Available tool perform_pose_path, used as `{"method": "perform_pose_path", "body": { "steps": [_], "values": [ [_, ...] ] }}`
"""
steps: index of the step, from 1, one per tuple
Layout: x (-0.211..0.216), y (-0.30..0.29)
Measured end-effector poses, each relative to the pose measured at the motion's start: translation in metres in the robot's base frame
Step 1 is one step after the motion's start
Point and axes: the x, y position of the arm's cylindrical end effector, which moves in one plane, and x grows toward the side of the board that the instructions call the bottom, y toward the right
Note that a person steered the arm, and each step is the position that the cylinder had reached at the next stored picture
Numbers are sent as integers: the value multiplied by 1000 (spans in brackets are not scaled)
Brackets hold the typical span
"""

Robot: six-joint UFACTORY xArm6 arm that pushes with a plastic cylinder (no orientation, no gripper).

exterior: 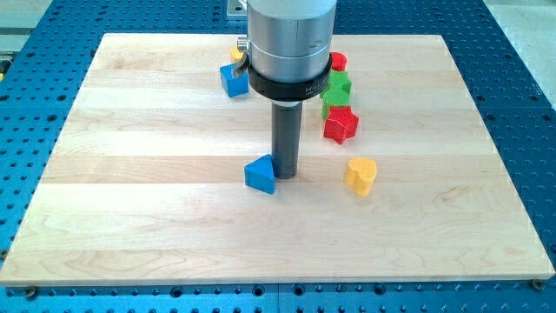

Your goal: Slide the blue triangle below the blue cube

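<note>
Blue triangle [260, 175] is what you want to watch: it lies near the middle of the wooden board [130, 200], a little toward the view's bottom, well apart from the blue cube [234, 80], which sits near the view's top just left of the arm's silver housing [288, 43]. You can see my tip [286, 176] planted on the board right at the triangle's right side, touching it or as good as touching; the exact contact is too close to call. You have no fingers or jaws to read here, since the arm ends in a plain dark rod.

Look behind the cube and you find a yellow block [237, 55], mostly hidden, its shape unclear. To the view's right of the housing you see a small red block [338, 62] at the top, green blocks [337, 91] just below it, and a red star-like block [340, 124] below those. A yellow heart-shaped block [360, 176] sits alone to the right of my tip, level with the triangle.
</note>
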Motion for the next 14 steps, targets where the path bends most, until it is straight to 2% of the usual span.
{"method": "perform_pose_path", "body": {
  "steps": [1,2,3,4,5,6,8,9,10,13,14],
  "values": [
    [59,15],
    [85,27],
    [70,2],
    [14,-14],
    [14,-14],
    [17,-41],
    [65,-36],
    [47,-47],
    [-18,-47],
    [-13,-46],
    [-30,-58]
  ]
}}
